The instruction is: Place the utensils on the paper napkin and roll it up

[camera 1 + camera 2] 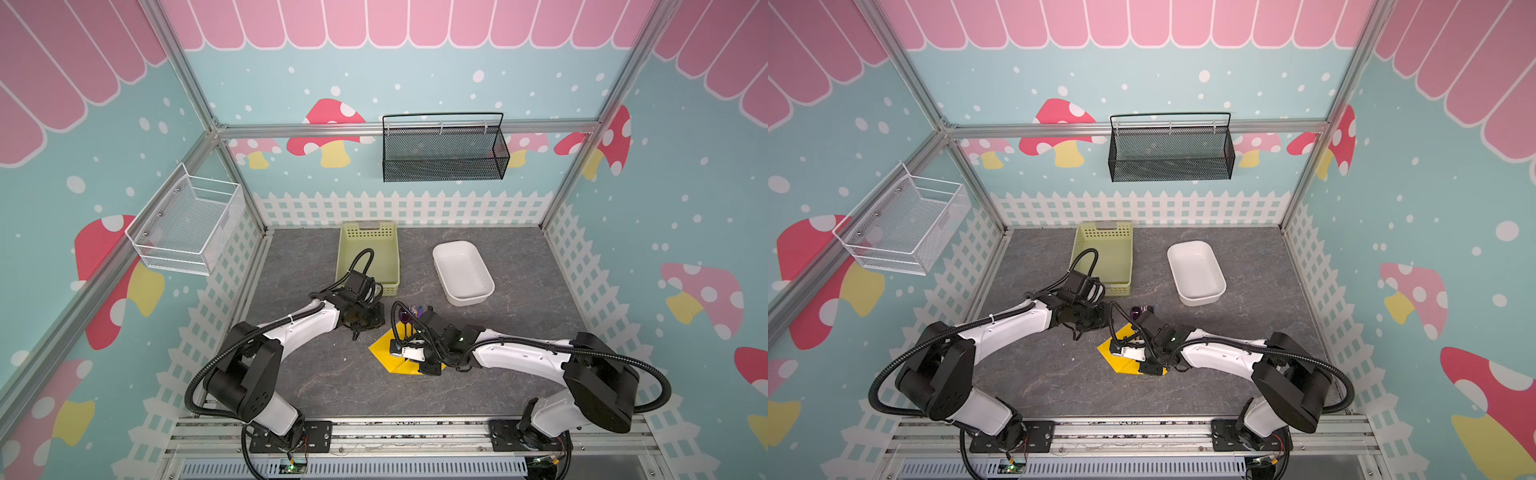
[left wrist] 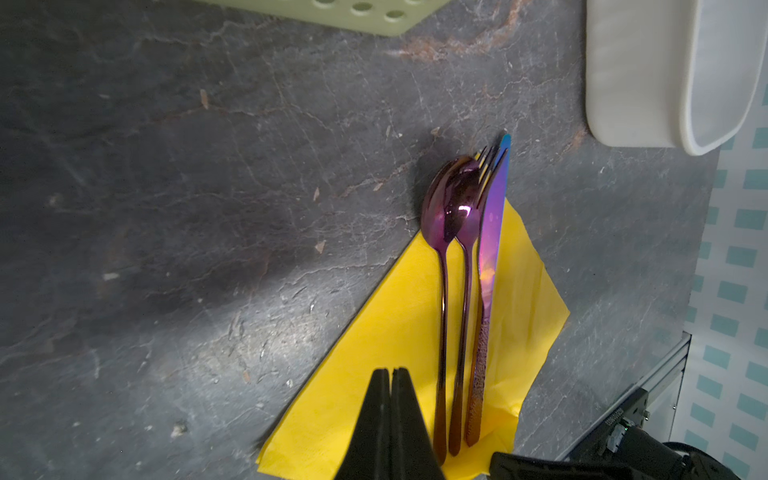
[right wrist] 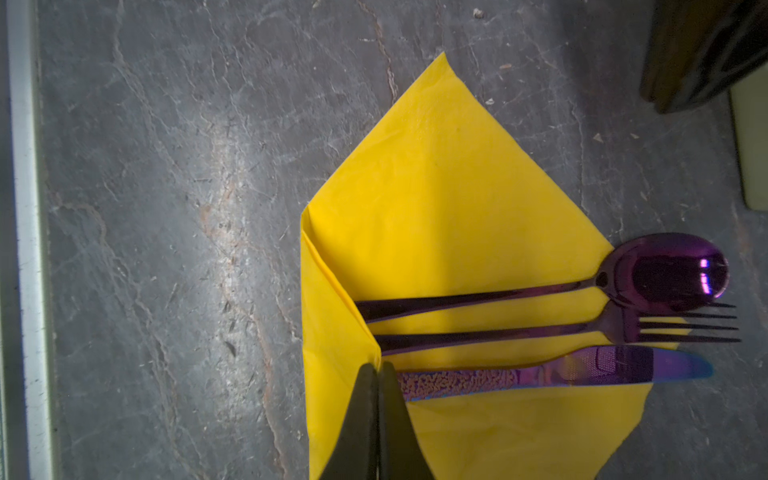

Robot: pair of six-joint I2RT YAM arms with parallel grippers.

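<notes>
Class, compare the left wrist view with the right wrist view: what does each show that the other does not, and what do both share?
Only the left wrist view: the white tub. Only the right wrist view: a corner of the yellow napkin folded over the handle ends. Both: spoon, fork and knife side by side on the napkin, plus that arm's own shut tips, left end effector and right end effector.

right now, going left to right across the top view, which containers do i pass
white wire basket → green basket → white tub; the black mesh basket overlaps the last two, so it is left out
</notes>
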